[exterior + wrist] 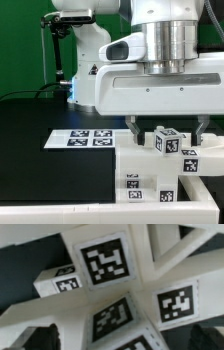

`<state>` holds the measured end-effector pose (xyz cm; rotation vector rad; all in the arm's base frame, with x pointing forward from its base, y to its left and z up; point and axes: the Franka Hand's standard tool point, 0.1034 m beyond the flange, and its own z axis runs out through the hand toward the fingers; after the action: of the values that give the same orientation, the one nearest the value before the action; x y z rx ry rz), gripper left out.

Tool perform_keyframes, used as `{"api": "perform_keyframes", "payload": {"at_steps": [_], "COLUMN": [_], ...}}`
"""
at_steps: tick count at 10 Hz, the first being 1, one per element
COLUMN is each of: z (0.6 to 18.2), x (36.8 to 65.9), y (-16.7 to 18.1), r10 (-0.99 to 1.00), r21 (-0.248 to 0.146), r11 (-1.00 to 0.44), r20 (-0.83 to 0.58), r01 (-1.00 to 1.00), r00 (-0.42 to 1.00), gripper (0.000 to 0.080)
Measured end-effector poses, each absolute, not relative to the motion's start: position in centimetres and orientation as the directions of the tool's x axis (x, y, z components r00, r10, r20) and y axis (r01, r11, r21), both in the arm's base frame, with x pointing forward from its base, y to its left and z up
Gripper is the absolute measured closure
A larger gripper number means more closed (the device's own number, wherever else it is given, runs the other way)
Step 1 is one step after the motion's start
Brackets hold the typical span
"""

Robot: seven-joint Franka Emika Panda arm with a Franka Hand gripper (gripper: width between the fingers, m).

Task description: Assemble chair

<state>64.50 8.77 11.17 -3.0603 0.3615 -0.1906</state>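
Beside the marker board [82,138], toward the exterior view's right, the chair [165,165] stands partly assembled on the black desk [30,125]: a cluster of white blocky plastic pieces, with a tagged cube-ended post [165,141] rising above the lower blocks. Directly over that cluster hangs the pincer [165,125], jaws spread wide and holding nothing, one finger on each side of the post and apparently clear of it. The wrist view looks straight down onto the tagged faces [105,259] at close range. These pieces look rigid, light and smooth-skinned, so a pinch could slip on the plastic; the flat opposing sides of the cube end seem the safest place to take hold, squarely, since a skewed grip might twist the post in its socket. No brand or readable writing appears anywhere, only black-and-white square marker patterns on the parts and on the board.
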Motion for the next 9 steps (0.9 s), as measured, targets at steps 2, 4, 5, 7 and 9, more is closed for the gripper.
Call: {"api": "perform_keyframes", "payload": {"at_steps": [2, 4, 5, 7, 9], "z": [11.05, 10.97, 10.99, 10.99, 10.99], "x": [64.4, 64.34, 64.38, 64.39, 64.39], "y": [8.75, 8.77, 8.86, 8.77, 8.76], "r10": [-0.091, -0.033, -0.046, -0.048, -0.058], "r21": [-0.048, -0.037, -0.039, -0.039, -0.04], "r11": [-0.995, -0.999, -0.998, -0.998, -0.998], "r20": [0.123, 0.127, 0.13, 0.13, 0.129], "r01": [-0.086, -0.028, -0.041, -0.043, -0.053], "r00": [0.988, 0.991, 0.99, 0.99, 0.99], "gripper": [0.015, 0.0162, 0.0162, 0.0513, 0.0525]}}
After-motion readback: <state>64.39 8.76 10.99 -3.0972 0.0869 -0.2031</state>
